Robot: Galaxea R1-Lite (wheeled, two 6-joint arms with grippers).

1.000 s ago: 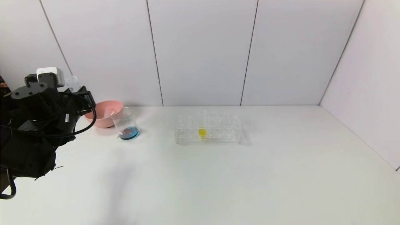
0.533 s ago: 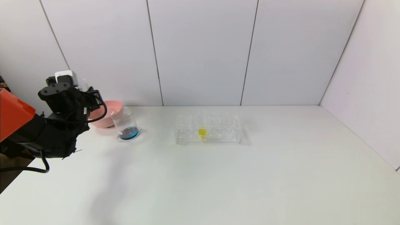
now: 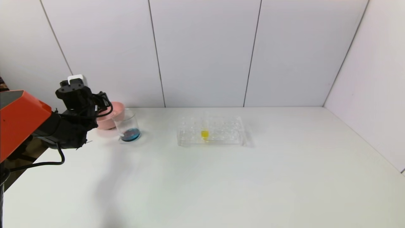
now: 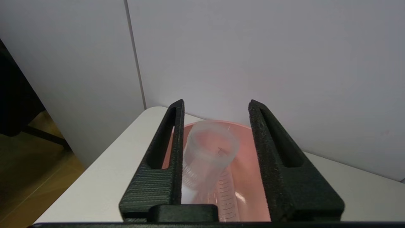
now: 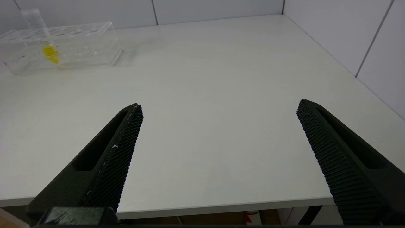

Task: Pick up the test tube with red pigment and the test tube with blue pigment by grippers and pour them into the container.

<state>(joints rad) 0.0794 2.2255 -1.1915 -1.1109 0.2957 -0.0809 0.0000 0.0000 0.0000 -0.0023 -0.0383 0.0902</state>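
item: left pincer (image 4: 215, 126), spread over the pink bowl (image 4: 243, 177), left of frame; an emptied clear tube (image 4: 208, 155) sits loose between its fingers. container (image 3: 127, 127) beside it holds blue liquid. right pincer (image 5: 218, 110): spread, idle. you judge pouring done; next, drop the tube.

white table (image 3: 221, 177), pink bowl (image 3: 110, 109), container (image 3: 127, 127), tube rack (image 3: 210, 131)

We see bright, even, diffuse light on the white table (image 3: 221, 177), with soft grey shadows near the left gripper (image 4: 215, 109). The empty tube (image 4: 207, 155) between its fingers looks blurred, too close for focus. No harsh glare.
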